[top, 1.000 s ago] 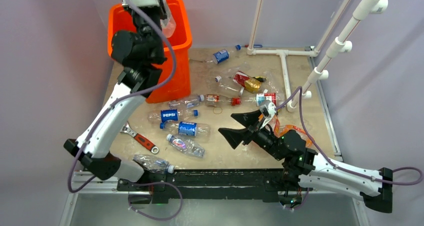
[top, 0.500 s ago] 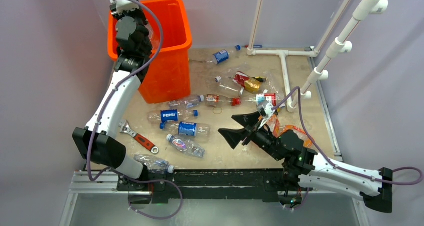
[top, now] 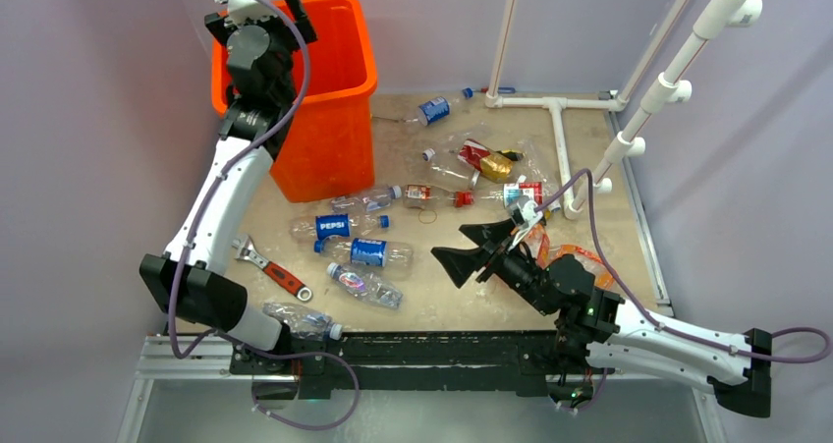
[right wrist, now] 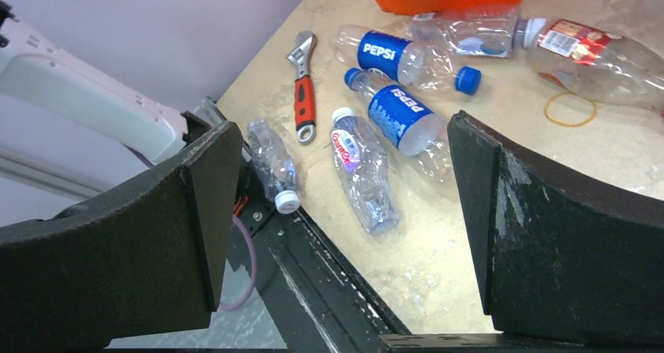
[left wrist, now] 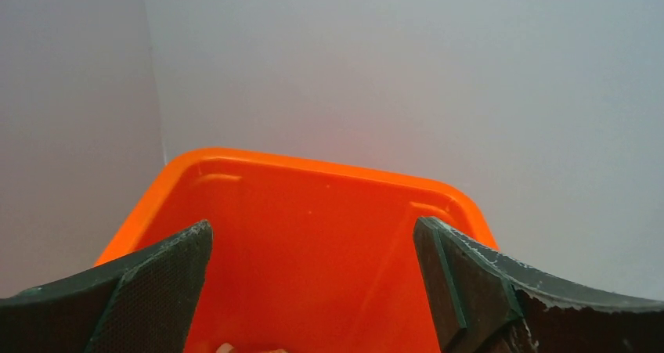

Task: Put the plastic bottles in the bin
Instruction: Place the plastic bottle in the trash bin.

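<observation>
Your left jaws are standing wide with nothing between them, hanging over the far-left side of the bin [top: 339, 119]; its orange inner wall is filling the lower half of the left wrist view. Your right jaws are also gaping wide and gripping nothing, hovering above the near right part of the desk [top: 442, 305].

The bin is sitting upright at the far left corner of the desk. The plastic bottles [top: 432, 195] are lying scattered across the desk, to the right and near side of it. A Pepsi bottle [top: 334, 227] is lying just near of the bin, with a second Pepsi bottle [top: 371, 253] beside it and a pink-and-white-labelled bottle [top: 363, 284] nearer still. A crushed clear bottle [top: 300, 317] is resting at the near edge. A blue-labelled bottle [top: 434, 109] is lying far back, right of the bin. An orange-tinted bottle [top: 575, 256] is showing partly behind your right arm.

A red-handled wrench [top: 275, 271] is lying left of the Pepsi bottles, and a rubber band [top: 425, 215] is lying among the middle ones.
</observation>
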